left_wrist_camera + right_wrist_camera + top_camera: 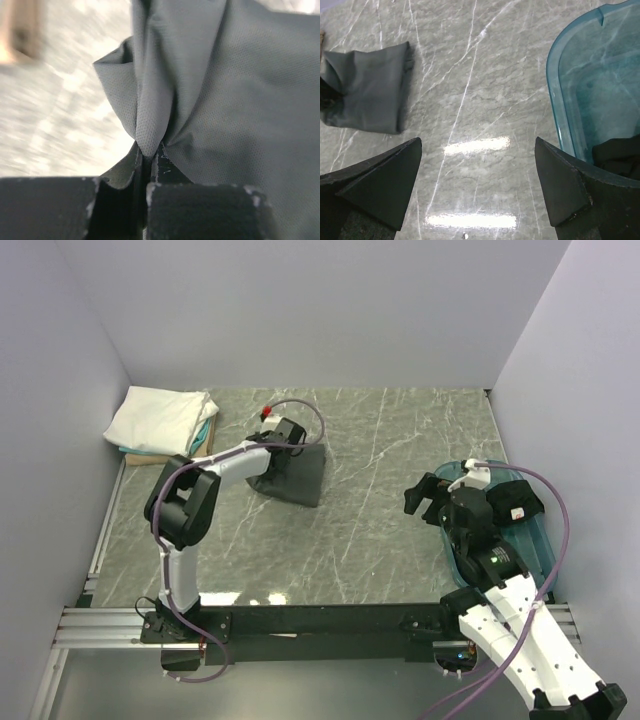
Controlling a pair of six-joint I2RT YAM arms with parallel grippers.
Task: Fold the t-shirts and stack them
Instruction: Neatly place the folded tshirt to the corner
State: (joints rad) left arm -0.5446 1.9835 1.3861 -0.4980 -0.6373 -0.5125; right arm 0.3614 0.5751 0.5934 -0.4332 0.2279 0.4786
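A folded charcoal-grey t-shirt [297,478] lies on the marble table, left of centre. My left gripper [283,446] is at its far left edge, shut on a pinched fold of the grey cloth [150,125]. The shirt also shows in the right wrist view [370,95]. A folded white t-shirt [155,417] lies on a teal one [203,434] at the far left corner. A black t-shirt [617,155] lies in the bin. My right gripper [425,498] is open and empty above bare table beside the bin, its fingers [385,175] wide apart.
A teal plastic bin [535,530] stands at the right edge, and its rim [555,105] shows in the right wrist view. Grey walls close in the table on three sides. A black rail [320,625] runs along the near edge.
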